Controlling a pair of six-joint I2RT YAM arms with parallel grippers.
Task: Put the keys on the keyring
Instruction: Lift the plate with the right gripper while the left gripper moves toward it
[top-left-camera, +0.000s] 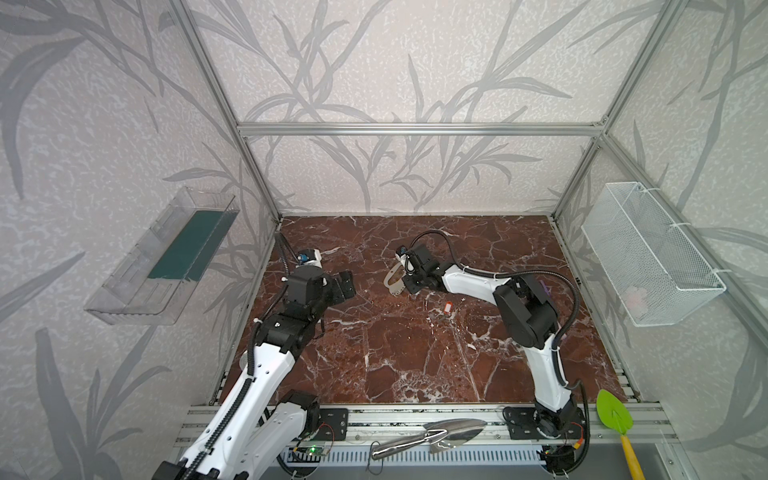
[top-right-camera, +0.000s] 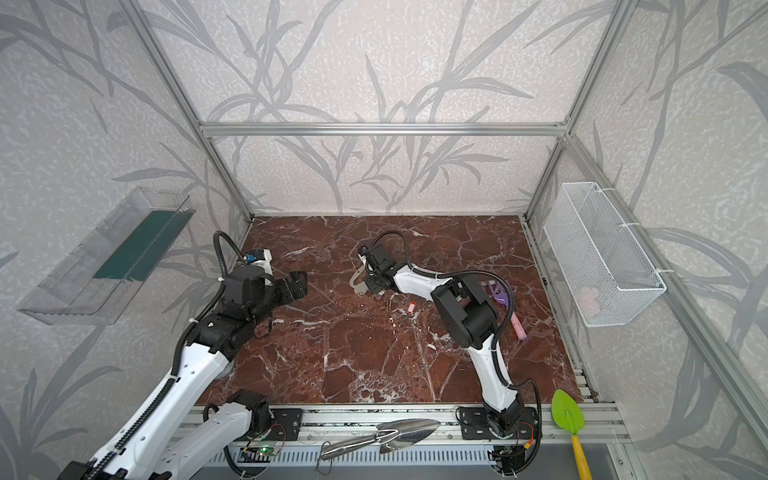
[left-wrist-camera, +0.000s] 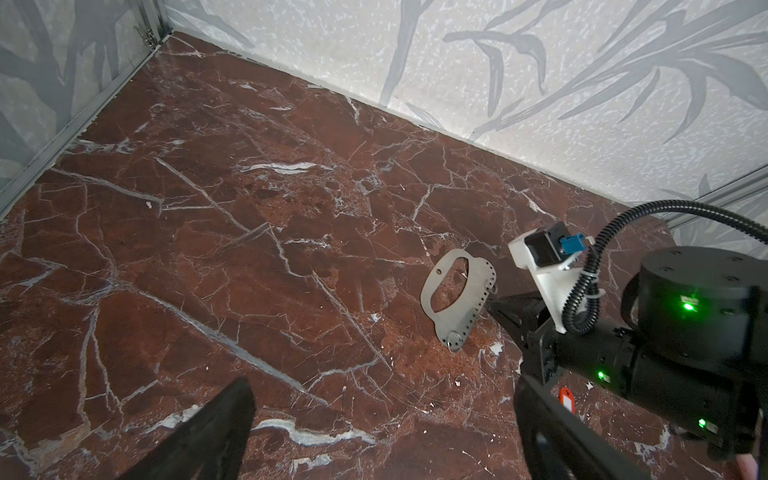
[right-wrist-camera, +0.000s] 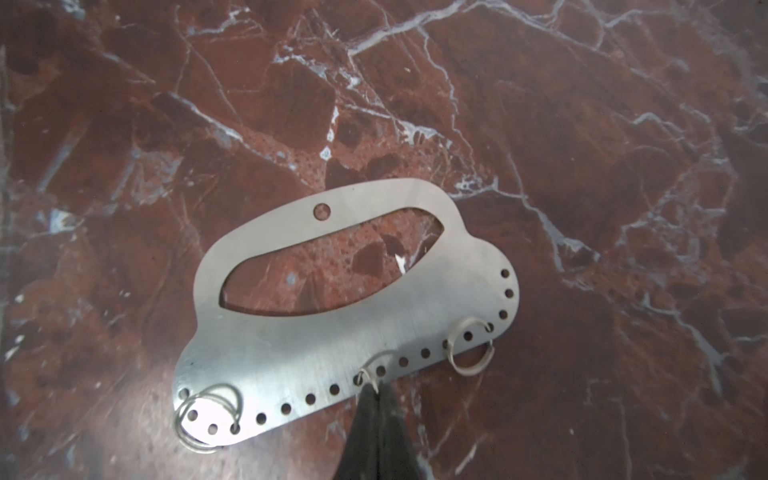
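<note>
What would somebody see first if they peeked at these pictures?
Probably the grey metal plate with its big oval hole, tipped up near the middle of the red marble table and pinched at its dotted edge by the right tool. Next, the tiny red tag lying alone on the table close to that arm, and the shiny trowel and green spade at the front rail.

keyring (right-wrist-camera: 316, 349): grey plate (oval cutout, three rings), tilted; keys (top-left-camera: 447, 307): red tag, lying apart.

1. Bare marble tabletop (top-left-camera: 395, 365) lies open, front and centre, between left arm (top-left-camera: 270, 365) and right arm (top-left-camera: 469, 280).
2. Right arm crosses close beside the keys (top-left-camera: 447, 307), the keyring (right-wrist-camera: 332, 343) at its tip.
</note>
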